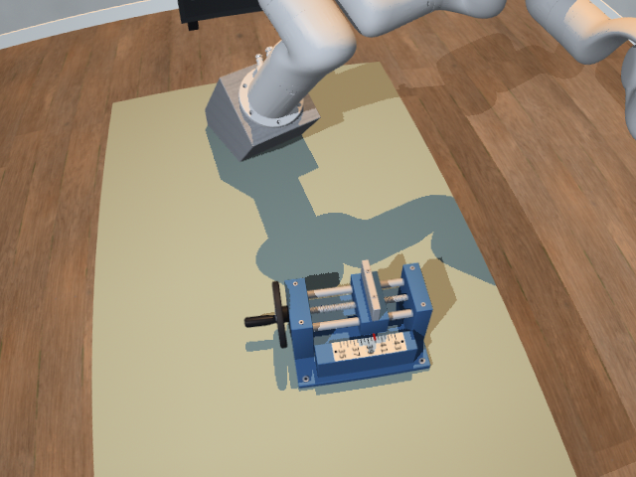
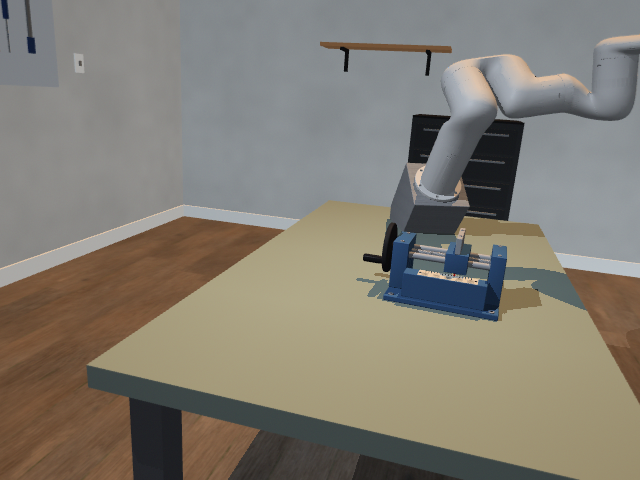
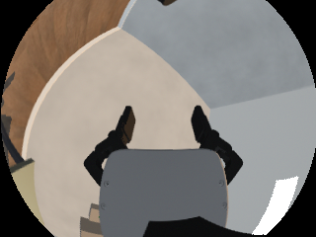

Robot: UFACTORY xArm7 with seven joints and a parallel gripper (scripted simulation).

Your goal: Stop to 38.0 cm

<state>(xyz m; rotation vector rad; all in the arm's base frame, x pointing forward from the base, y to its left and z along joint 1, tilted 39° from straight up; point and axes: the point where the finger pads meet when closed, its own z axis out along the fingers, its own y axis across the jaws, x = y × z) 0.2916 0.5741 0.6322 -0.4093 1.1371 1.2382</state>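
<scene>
Tool: the gripper, or tool [image 3: 163,113], stood with its two black fingers well apart and nothing between them; a bare wall lay beyond.
Stop: a pale upright plate, the stop [image 1: 371,292] [image 2: 460,241], rode on a blue carriage [image 1: 374,325] [image 2: 456,259], right of the middle between the two end posts.
Scale: a white strip, the scale [image 1: 360,348] [image 2: 439,276], marked 35 to 43, lay along the near side of the blue fixture [image 1: 303,341] [image 2: 444,295].
Setting: the red pointer [image 1: 374,336] [image 2: 454,275] stood between 39 and 41, above the wanted 38.0.
Handwheel: one black handwheel [image 1: 277,302] [image 2: 386,248], upright at the left end post, its grip [image 1: 259,321] [image 2: 372,257] pointing left; the tool was not touching it.
Guides: pale rods [image 1: 336,324] [image 2: 429,256] and a threaded screw [image 1: 334,308] ran between the end posts.
Desk: the desk [image 1: 179,308] [image 2: 310,335] [image 3: 22,185], khaki-topped, bore the fixture and, farther back, the grey mounting block [image 1: 226,123] [image 2: 434,218].
Arm: the white arm [image 1: 292,77] [image 2: 449,149] rose from that block and reached right, its outer end beyond the top and exterior views.
Background: a dark drawer cabinet [image 2: 509,175] stood behind the desk, below a wooden shelf [image 2: 385,47].
</scene>
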